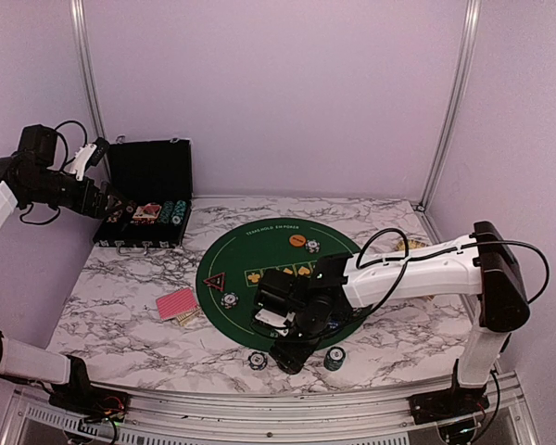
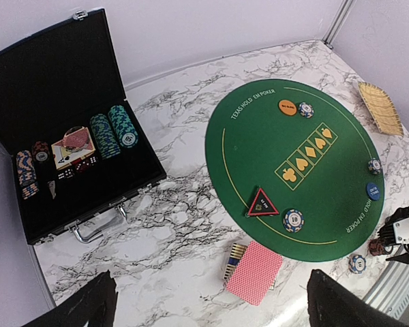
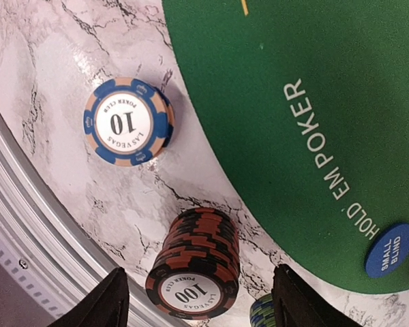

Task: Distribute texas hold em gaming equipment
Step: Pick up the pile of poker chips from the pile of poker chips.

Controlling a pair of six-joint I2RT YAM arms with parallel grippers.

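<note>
Marble-patterned white tabletop (image 1: pixel 120 297) | right gripper (image 3: pixel 199 272) spread, straddling upright stack of black-and-red striped poker chips (image 3: pixel 191 289), not touching | stack on marble just off round green felt mat (image 3: pixel 293 102), near blue-and-tan chip (image 3: pixel 128 121) | left gripper (image 2: pixel 210 276) wide apart, empty

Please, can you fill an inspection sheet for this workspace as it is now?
Surface: marble table with round green mat; no spill seen.
Job's things: orange button, blue button, triangle marker and single chips on the mat; red-backed cards, 10 chip and 100 chip stack on the marble; chip rows in the open black case.
Clutter: tan slatted piece beside the mat.
Grippers: left gripper open, empty; right gripper open, fingers either side of the 100 chip stack, not touching.
Cables: black cables loose along the right arm.
Surroundings: lilac walls, metal frame posts.
</note>
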